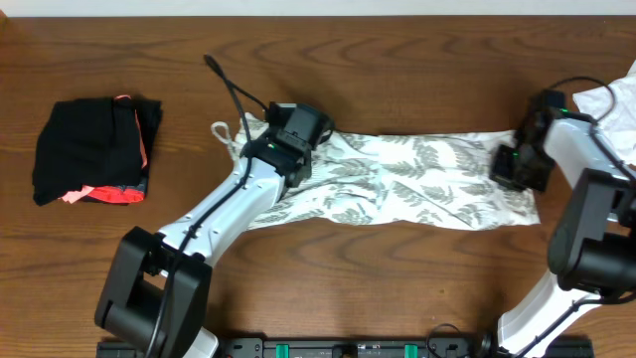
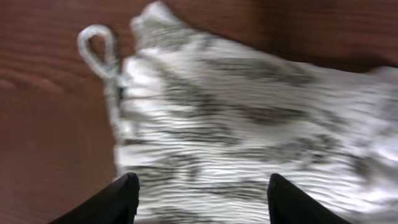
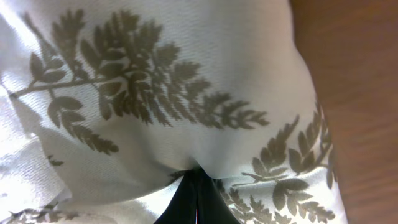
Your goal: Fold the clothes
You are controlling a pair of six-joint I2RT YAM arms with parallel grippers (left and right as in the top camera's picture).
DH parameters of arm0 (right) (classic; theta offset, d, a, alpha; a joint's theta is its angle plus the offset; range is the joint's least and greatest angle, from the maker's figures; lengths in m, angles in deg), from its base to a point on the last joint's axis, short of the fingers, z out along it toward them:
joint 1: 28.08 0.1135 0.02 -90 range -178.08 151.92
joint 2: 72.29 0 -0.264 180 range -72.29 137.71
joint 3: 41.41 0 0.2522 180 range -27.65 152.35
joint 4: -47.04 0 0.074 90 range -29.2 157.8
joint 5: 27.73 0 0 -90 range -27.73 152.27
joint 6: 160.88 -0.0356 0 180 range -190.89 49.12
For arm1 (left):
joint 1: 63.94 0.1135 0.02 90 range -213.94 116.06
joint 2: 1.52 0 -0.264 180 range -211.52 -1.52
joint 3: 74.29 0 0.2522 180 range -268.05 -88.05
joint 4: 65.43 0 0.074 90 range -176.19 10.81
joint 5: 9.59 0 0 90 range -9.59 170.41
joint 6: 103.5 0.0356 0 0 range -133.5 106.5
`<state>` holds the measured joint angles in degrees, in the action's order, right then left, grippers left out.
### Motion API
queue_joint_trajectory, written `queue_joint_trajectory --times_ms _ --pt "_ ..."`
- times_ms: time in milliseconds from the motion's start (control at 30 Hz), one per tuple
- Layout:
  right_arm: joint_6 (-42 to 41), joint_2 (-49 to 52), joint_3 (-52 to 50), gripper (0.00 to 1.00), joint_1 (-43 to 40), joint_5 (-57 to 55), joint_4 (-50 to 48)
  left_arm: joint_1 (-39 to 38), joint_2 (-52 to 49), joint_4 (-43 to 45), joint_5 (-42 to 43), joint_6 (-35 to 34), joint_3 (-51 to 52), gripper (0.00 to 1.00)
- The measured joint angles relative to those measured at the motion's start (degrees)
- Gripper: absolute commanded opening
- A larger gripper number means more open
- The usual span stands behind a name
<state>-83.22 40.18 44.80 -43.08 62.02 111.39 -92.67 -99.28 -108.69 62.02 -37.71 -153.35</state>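
The clothes [image 1: 417, 184], a white dress with a grey-green fern print, lie as a long strip across the middle of the table. A thin white strap loop [image 1: 223, 132] sticks out at the strip's left end. My left gripper [image 1: 296, 134] hovers over that left end. In the left wrist view its fingers [image 2: 121, 199] stand wide apart above the ribbed fabric [image 2: 236, 137], holding nothing, with the strap loop [image 2: 99, 50] ahead. My right gripper [image 1: 519, 164] is at the strip's right end. The right wrist view shows it [image 3: 196, 199] shut on a pinch of the fern-print fabric [image 3: 161, 99].
A black bundle with coral-pink trim [image 1: 94, 149] lies at the far left of the brown wooden table [image 1: 397, 278]. A plain white cloth [image 1: 614, 99] shows at the right edge, behind my right arm. The table's far edge runs along the top.
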Motion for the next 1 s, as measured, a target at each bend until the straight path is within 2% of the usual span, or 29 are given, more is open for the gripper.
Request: queue_joint_trajectory --times_ms 200,333,500,633,800,900,1000 --pt "0.0 0.0 0.0 0.01 -5.2 -0.7 0.0 5.5 0.0 0.0 5.4 -2.8 0.0 0.82" --pt "0.0 0.0 0.0 0.01 -5.7 -0.9 0.0 9.5 -0.3 0.6 11.6 -2.7 0.1 0.84" --pt "0.0 0.0 0.0 0.02 -5.7 -0.9 0.1 13.7 -3.7 2.7 22.4 1.0 0.1 0.83" --pt "0.0 0.0 0.0 0.01 -5.7 -0.9 0.1 15.5 -6.7 2.7 27.3 3.4 0.4 0.84" --pt "0.0 0.0 0.0 0.01 -5.7 -0.9 0.1 17.2 -8.6 2.3 33.0 6.7 0.7 0.84" --pt "0.0 0.0 0.0 0.01 -5.7 -0.9 0.1 17.5 -8.6 0.3 34.5 8.5 0.7 0.7" --pt "0.0 0.0 0.0 0.01 -5.7 -0.9 0.1 17.5 -8.4 -1.5 34.2 11.4 0.8 0.69"
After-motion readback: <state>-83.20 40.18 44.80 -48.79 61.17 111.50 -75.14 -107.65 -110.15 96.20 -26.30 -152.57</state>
